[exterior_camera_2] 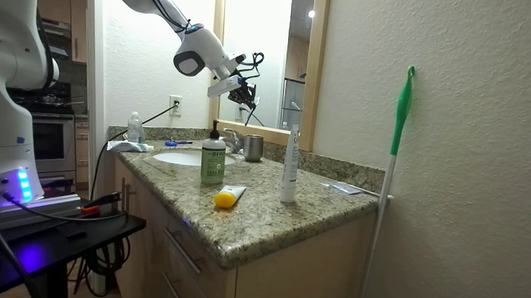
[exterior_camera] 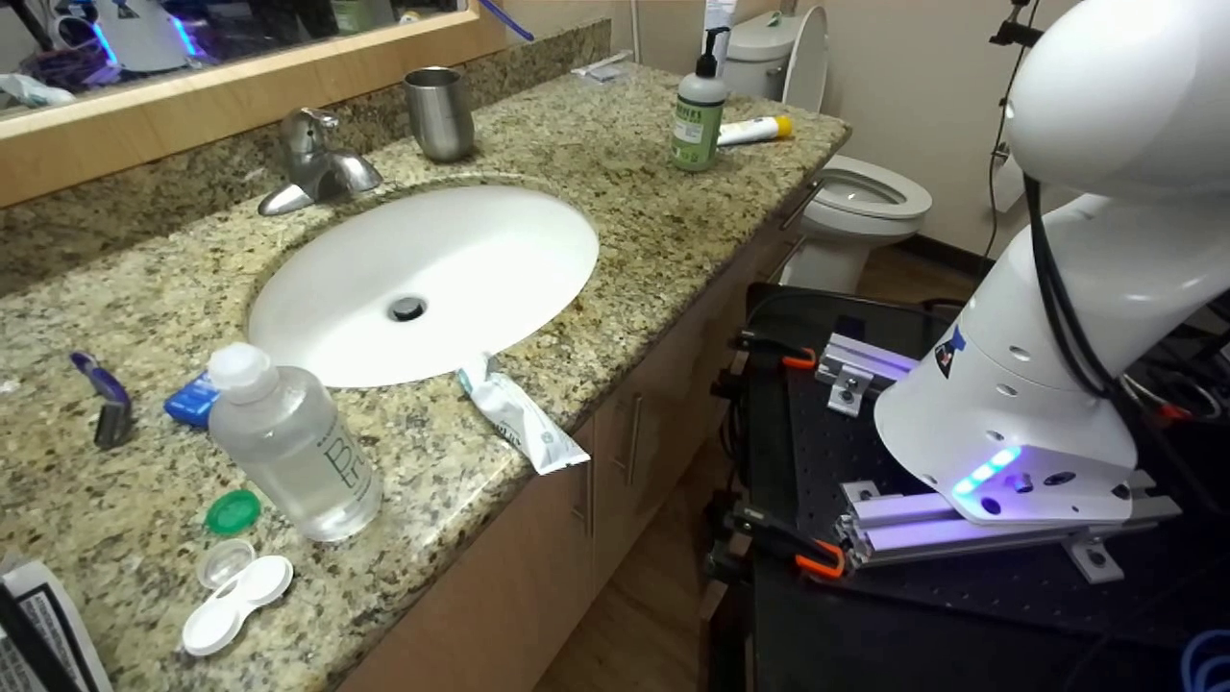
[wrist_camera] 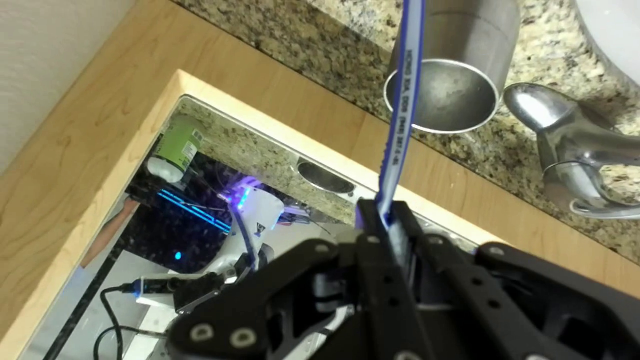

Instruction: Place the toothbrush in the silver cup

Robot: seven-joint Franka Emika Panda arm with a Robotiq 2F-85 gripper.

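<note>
Holding the toothbrush (wrist_camera: 406,95) in clamped fingers (wrist_camera: 369,220), I'd straighten it before lowering. Wrist view: cup (wrist_camera: 465,65) left of the tap (wrist_camera: 575,140).

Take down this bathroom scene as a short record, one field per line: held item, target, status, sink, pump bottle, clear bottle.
held item: toothbrush, tilted, gripped by the end effector
target: silver cup, upright beside the faucet
status: toothbrush not yet in the silver cup
sink: white, oval
pump bottle: green, upright on the counter
clear bottle: white-capped, on the same counter
</note>
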